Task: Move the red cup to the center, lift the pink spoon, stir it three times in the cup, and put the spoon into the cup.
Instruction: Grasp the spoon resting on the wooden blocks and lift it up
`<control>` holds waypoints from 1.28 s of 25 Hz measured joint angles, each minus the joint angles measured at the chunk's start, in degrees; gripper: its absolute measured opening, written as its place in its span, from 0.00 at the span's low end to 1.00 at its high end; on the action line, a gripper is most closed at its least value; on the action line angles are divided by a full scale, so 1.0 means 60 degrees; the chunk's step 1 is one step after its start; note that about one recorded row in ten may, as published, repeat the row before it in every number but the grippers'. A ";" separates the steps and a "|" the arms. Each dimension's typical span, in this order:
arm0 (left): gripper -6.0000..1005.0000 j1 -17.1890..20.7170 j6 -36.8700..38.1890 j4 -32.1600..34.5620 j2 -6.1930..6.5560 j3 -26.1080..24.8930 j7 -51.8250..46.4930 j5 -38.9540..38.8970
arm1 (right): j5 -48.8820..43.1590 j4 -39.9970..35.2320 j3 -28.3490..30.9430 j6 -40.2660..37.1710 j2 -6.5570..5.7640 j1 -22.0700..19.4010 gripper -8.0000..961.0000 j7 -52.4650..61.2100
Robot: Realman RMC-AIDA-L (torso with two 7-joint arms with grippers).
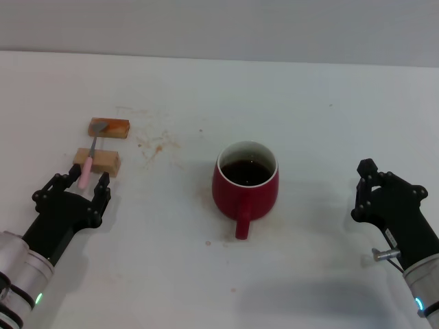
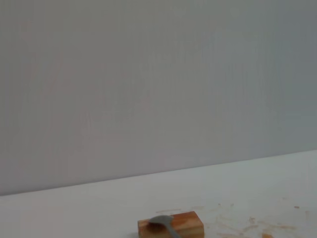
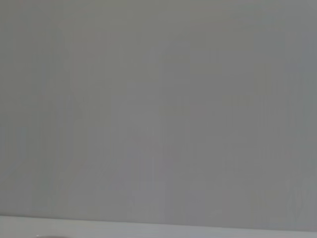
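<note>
White table [image 1: 309, 103] with a pale grey wall [image 1: 219, 24] behind it. Two tan wooden blocks on the left side, near each other but apart, one behind the other. Far block [image 1: 109, 127] has an orange-brown stained face; near block [image 1: 98, 162] is paler and plainer. Scatter of brownish stains [image 1: 156, 142] on the tabletop just right of the blocks, plus a few small specks [image 1: 209, 242] toward the front middle. Left wrist view shows the far block [image 2: 171, 224] low down, with faint stain marks [image 2: 247, 223] beside it, probably the same spill.
</note>
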 joint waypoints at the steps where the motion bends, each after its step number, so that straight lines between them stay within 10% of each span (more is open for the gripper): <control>1: 0.47 0.0001 0.0002 0.0000 0.0000 -0.0001 0.0000 0.0000 | 0.0000 0.0001 0.0000 0.0000 0.0000 0.0000 0.01 0.0001; 32: 0.43 -0.0076 -0.0091 0.0057 0.0000 -0.0016 -0.0003 0.0000 | -0.0016 0.0015 0.0001 -0.0016 0.0000 -0.0045 0.01 0.0002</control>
